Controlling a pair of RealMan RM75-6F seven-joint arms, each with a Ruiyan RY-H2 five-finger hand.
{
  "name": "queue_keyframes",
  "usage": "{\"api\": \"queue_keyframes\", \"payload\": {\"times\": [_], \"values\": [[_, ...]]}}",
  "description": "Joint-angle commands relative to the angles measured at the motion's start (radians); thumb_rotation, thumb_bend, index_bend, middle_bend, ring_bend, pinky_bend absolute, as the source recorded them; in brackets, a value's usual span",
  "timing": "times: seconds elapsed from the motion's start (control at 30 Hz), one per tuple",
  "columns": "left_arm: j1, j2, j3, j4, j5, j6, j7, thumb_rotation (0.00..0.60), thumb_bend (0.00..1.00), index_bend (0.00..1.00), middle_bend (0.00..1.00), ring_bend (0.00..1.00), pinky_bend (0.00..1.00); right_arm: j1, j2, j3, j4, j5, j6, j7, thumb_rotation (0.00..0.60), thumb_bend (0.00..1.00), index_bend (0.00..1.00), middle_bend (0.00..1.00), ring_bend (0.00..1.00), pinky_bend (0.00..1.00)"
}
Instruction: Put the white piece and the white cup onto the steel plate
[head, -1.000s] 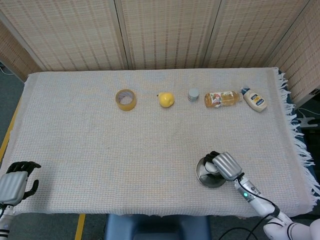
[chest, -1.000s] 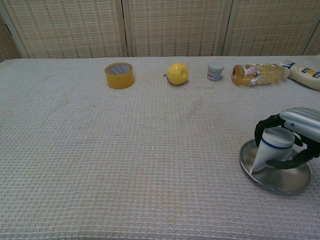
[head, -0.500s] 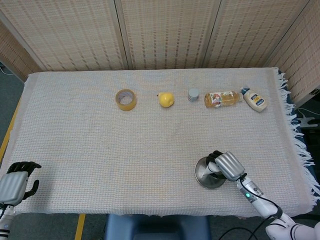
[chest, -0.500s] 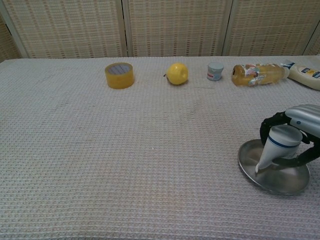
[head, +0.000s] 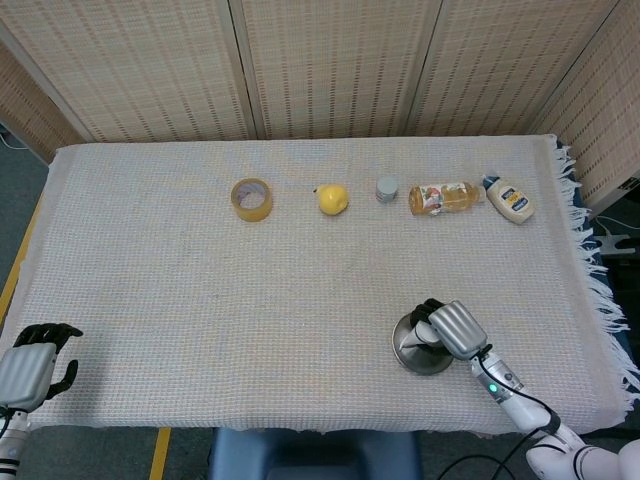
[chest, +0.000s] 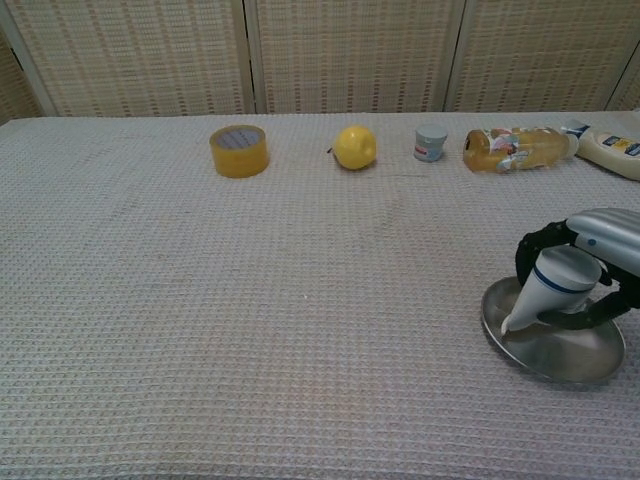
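Note:
The steel plate (chest: 572, 362) lies near the table's front right; the head view shows its rim (head: 405, 352) too. My right hand (chest: 606, 236) grips the white cup (chest: 558, 284) with a blue band. The cup is tilted over the plate and tapers to a white tip that touches the plate's left side. I cannot tell whether that tip is a separate white piece. From above, my right hand (head: 456, 329) covers part of the cup (head: 424, 334). My left hand (head: 30, 364) hangs at the table's front left corner with nothing in it.
Along the far side stand a yellow tape roll (chest: 238, 150), a yellow fruit (chest: 355, 147), a small grey jar (chest: 431, 142), a lying juice bottle (chest: 517, 148) and a lying white bottle (chest: 610, 150). The fringed table edge (head: 600, 300) runs to the right of the plate.
The cup has tilted further over the plate, and the right hand and plate have shifted slightly. The left hand has not moved.

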Motion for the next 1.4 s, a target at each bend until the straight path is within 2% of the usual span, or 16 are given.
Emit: {"api": "queue_keyframes", "payload": {"times": [0.03,0.23,0.53,0.73,0.9,1.0,1.4], "values": [[0.0,0.0,0.0,0.0,-0.001,0.0,0.0,0.6,0.46,0.29,0.23,0.15,0.15,0.001,0.02,-0.017,-0.032,-0.013,-0.006,0.019,0.6,0.23,0.57,0.46,0.37,0.75],[0.0,0.0,0.001,-0.002,0.0,-0.001,0.001,0.6,0.46,0.29,0.23,0.15,0.15,0.002,0.033,-0.016,-0.052,-0.009,-0.013,-0.007,0.6,0.23,0.57,0.46,0.37,0.75],[-0.002,0.0,0.002,-0.003,-0.005,-0.005,0.008,0.6,0.46,0.29,0.23,0.15,0.15,-0.003,0.003,0.019,0.02,0.017,0.005,-0.028,0.6,0.23,0.57,0.46,0.37,0.75],[-0.002,0.0,0.003,-0.006,-0.007,-0.006,0.013,0.6,0.46,0.29,0.23,0.15,0.15,-0.001,0.0,0.004,0.018,0.01,-0.012,0.011,0.6,0.23,0.57,0.46,0.37,0.75],[-0.002,0.001,0.002,-0.006,-0.01,-0.006,0.011,0.6,0.46,0.29,0.23,0.15,0.15,0.011,0.033,-0.031,-0.039,-0.017,-0.031,0.101,0.6,0.23,0.57,0.46,0.37,0.75],[-0.002,0.002,0.002,-0.007,-0.009,-0.005,0.01,0.6,0.46,0.29,0.23,0.15,0.15,0.01,0.041,-0.038,-0.043,-0.034,-0.017,0.084,0.6,0.23,0.57,0.46,0.37,0.75],[-0.003,0.004,0.002,-0.01,-0.012,-0.007,0.008,0.6,0.46,0.29,0.23,0.15,0.15,-0.02,0.037,0.038,0.006,0.006,0.086,-0.035,0.6,0.23,0.57,0.46,0.37,0.75]]}}
